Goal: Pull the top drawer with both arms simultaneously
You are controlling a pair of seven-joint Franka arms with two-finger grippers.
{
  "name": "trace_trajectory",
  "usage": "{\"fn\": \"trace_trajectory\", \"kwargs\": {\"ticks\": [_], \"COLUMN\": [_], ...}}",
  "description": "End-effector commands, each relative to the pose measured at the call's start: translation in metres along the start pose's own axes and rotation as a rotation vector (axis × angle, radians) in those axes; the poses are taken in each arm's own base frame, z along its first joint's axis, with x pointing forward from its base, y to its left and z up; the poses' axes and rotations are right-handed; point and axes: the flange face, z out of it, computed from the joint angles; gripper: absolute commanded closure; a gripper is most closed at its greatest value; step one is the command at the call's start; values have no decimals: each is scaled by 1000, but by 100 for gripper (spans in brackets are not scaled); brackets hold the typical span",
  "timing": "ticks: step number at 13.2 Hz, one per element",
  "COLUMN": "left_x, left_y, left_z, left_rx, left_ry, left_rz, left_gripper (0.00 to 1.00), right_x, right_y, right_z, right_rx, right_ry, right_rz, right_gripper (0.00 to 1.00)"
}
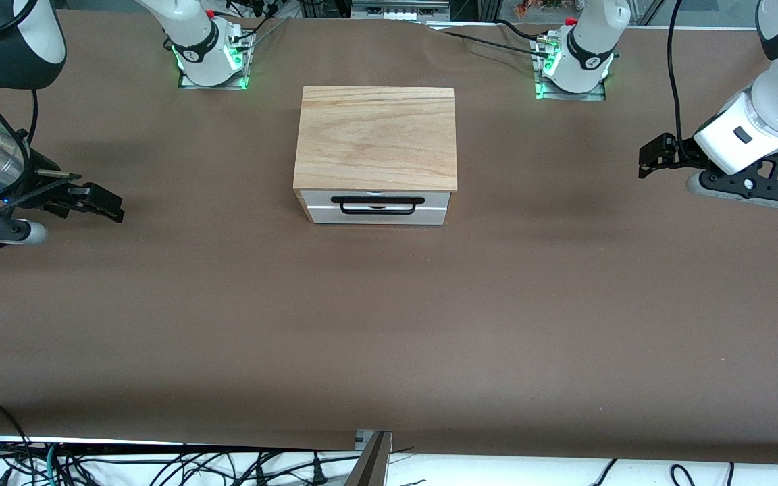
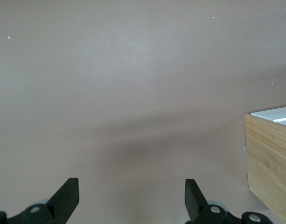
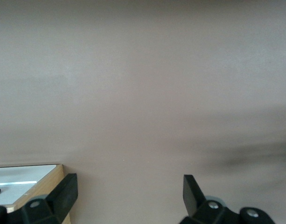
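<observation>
The top drawer (image 1: 375,206) sits pushed in under the cabinet's oak-grain top slab (image 1: 376,137), in the middle of the brown table (image 1: 389,324) – its white front faces the front camera, with the black bar handle (image 1: 377,204) across it, untouched. The cabinet stands between the two arm bases, a little nearer the camera than they are. The right gripper (image 1: 102,201) hangs over bare table toward the right arm's end, well apart from the cabinet, fingers (image 3: 63,192) spread wide and holding nothing. The left gripper (image 1: 654,158) hangs over the left arm's end – likewise wide open, fingers (image 2: 66,198) empty, a corner of the cabinet showing at the edge of its wrist view
</observation>
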Motion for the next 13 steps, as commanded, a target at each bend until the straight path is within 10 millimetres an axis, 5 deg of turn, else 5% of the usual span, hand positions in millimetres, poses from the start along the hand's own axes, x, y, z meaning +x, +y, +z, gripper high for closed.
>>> {"fn": "trace_trajectory", "kwargs": {"ticks": [1,5,7,13], "left_x": [2,15,22,68], "left_y": [0,11,22,102], "left_z": [-6,27,42,144], "left_rx": [32,17,-28,-526], "left_ry": [-11,-90,-119,-250], "left_rz": [7,35,46,5], "left_gripper": [0,0,0,0], "right_x": [2,9,14,37], "right_y": [0,-9,-22,-65], "right_z": [-6,18,37,124], "right_rx": [-7,2,154,492], "right_ry": [-2,-35,-85,-240], "right_rz": [-5,-7,23,70], "right_gripper": [0,0,0,0]}}
